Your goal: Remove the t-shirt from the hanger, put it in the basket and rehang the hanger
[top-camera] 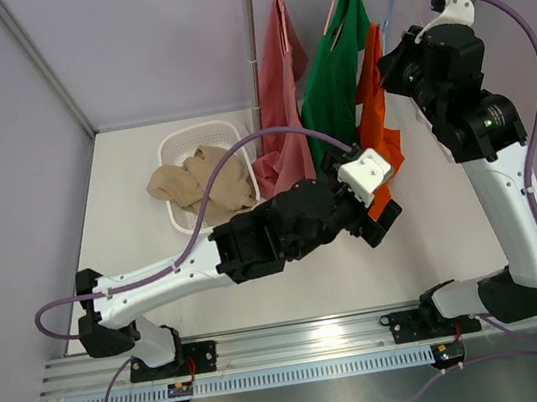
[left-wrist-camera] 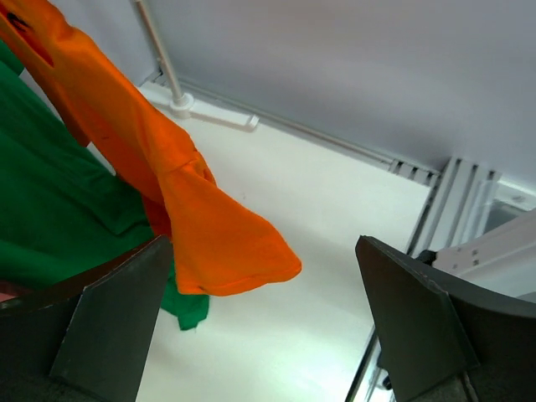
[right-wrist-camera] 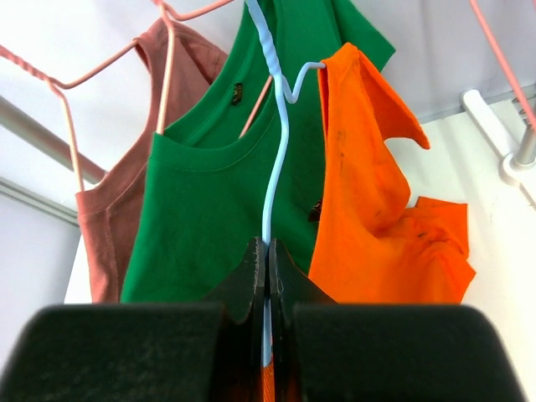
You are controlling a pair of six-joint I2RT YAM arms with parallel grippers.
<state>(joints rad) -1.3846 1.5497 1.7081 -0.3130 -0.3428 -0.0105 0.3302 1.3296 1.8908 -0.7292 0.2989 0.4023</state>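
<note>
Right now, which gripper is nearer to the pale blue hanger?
Right. The right gripper is shut on the blue hanger wire. The left gripper is open lower down, beside the orange t-shirt at its bottom edge, away from the hanger.

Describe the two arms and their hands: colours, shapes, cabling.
Both match: white link shells, bulky black joint housings, black bases. See left arm, right arm. A purple cable loops along each. The left hand has two broad, flat, dark grey fingers with angled tips; the right hand is black, tapering to narrow tips. No markings legible.
</note>
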